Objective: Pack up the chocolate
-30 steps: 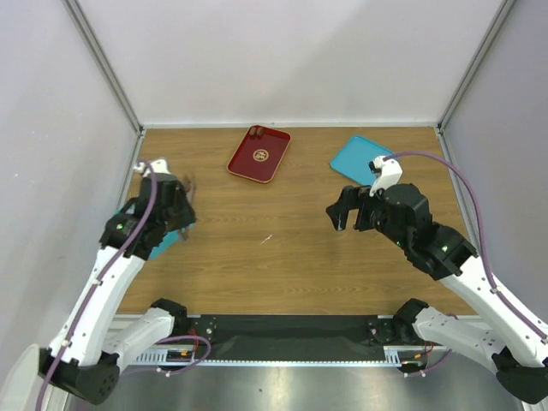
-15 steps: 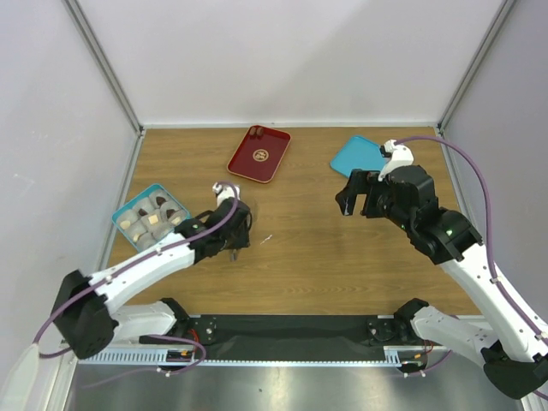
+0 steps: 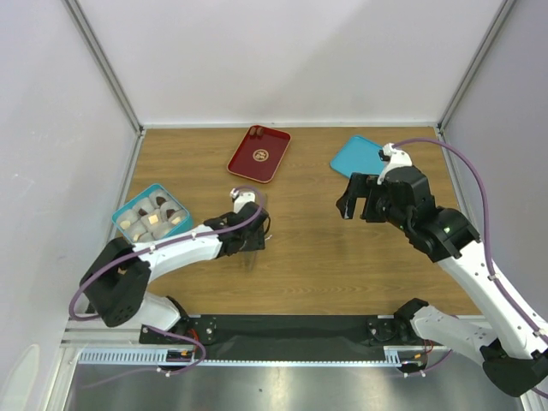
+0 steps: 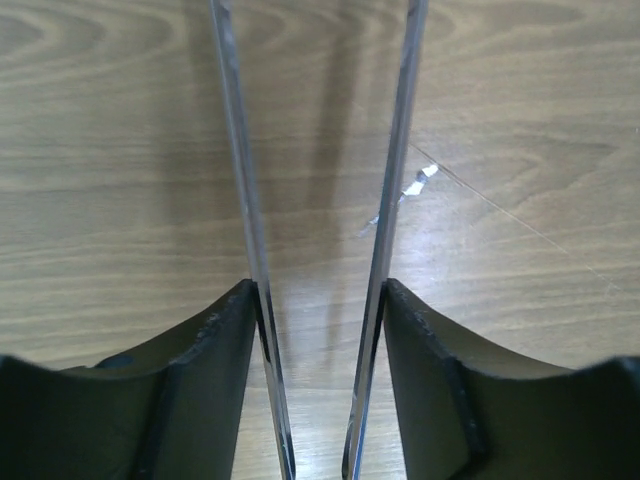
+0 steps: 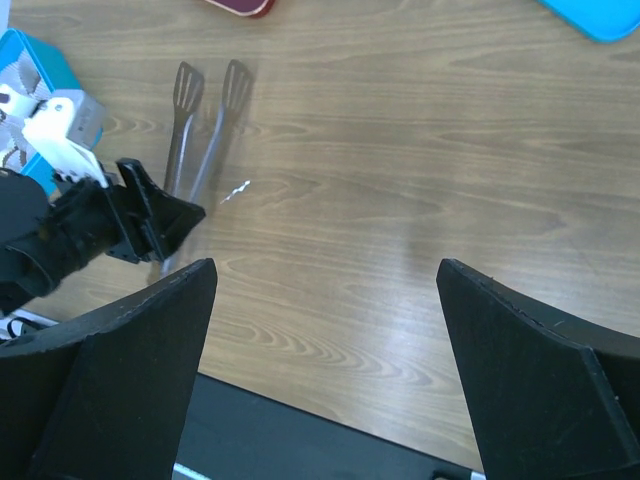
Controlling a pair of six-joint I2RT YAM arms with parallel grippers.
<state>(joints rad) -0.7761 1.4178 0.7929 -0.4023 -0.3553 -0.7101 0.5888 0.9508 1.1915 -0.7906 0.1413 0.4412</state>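
Note:
Several pieces of chocolate, dark and pale, sit in the compartments of the teal box at the left. Two dark pieces lie at the far end of the red tray. My left gripper hovers low over the bare wood near the middle, holding metal tongs. The two arms of the tongs stand apart with nothing between them, and their flat tips point toward the red tray. My right gripper hangs open and empty above the right half.
A teal lid lies flat at the back right. A small white scrap lies on the wood just right of the tongs. Grey walls close in the table at the back and on both sides.
My left arm has swung from the teal box to the middle of the table, carrying the tongs, and their arms have spread wider. My right gripper shifted slightly back and stayed open.

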